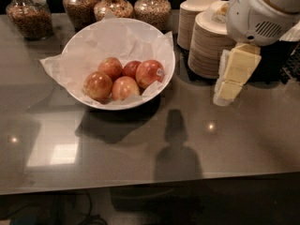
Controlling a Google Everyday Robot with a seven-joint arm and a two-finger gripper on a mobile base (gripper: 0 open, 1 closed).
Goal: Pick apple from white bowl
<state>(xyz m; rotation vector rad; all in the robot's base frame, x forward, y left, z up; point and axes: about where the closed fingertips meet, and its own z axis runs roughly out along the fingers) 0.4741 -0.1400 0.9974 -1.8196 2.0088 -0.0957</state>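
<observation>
The white bowl (165,50), wide and lined with crinkled white paper, stands on the dark countertop at left of centre. Several apples lie in it. The apple (149,73), the largest, red with pale streaks and a small whitish sticker on its right side, lies at the right of the pile. A smaller dark-red apple (131,68) lies just left of it, and yellower apples (98,85) lie further left and in front. My gripper (225,95), cream-coloured under a white arm housing (260,13), hangs above the counter to the right of the bowl, apart from it and holding nothing.
Two stacks of beige paper bowls (206,46) stand right behind the gripper. Several glass jars of grains (152,8) line the back edge, and one more jar (30,15) stands at far left. The countertop (140,144) stretches toward its front edge.
</observation>
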